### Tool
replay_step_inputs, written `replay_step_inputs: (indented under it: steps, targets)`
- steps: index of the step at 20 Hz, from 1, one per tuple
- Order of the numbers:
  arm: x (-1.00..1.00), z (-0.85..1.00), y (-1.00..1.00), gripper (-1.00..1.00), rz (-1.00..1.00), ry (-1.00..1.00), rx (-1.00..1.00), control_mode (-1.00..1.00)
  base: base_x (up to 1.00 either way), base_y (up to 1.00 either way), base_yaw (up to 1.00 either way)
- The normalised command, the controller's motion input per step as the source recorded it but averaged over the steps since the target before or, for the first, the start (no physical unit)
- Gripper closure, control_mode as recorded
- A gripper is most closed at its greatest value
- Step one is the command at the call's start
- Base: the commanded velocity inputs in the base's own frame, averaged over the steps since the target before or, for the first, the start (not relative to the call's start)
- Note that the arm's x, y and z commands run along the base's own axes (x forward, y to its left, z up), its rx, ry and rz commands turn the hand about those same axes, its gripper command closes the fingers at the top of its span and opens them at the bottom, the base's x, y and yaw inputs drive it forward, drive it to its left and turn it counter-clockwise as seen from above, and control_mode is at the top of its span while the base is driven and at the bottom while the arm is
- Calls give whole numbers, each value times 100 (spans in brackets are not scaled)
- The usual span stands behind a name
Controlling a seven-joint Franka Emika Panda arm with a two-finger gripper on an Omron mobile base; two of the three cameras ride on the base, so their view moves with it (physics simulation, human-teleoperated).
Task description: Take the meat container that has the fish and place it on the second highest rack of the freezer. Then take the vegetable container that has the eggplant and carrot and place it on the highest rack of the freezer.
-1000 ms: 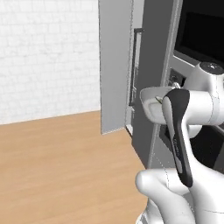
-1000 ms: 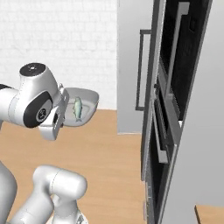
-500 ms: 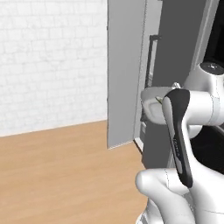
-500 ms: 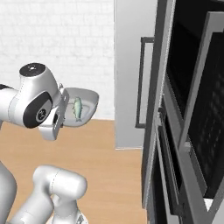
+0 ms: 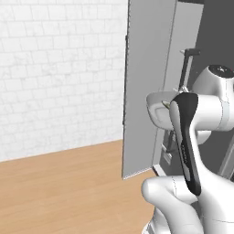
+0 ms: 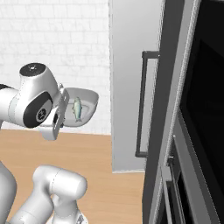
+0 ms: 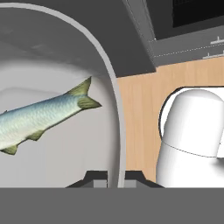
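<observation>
Bowl (image 7: pixel 65 144) with the fish (image 7: pixel 39 116): rim clamped in the closed claw (image 7: pixel 116 177) at bottom centre of the hand view, so it hangs off the arm, above the wood floor (image 6: pixel 100 183). Fish is slim, silvery-green, lying crosswise, tail toward the rim. Farther off, right of centre in the right base view, the freezer (image 6: pixel 131 65) stands beyond the bowl, dark bar handle (image 6: pixel 142 105) facing; shelves not visible.
</observation>
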Motion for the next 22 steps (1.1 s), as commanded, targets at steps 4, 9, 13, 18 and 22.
replay_step_inputs:
  steps: [4,9,13,18,22]
  targets:
    - [0,0,0,100,0,0,0,100,100,10,0]
    - [0,0,0,100,0,0,0,100,100,1,-9]
    - [0,0,0,100,0,0,0,100,95,0,-39]
    - [0,0,0,100,0,0,0,100,60,0,-63]
    - [0,0,0,100,0,0,0,100,26,0,-71]
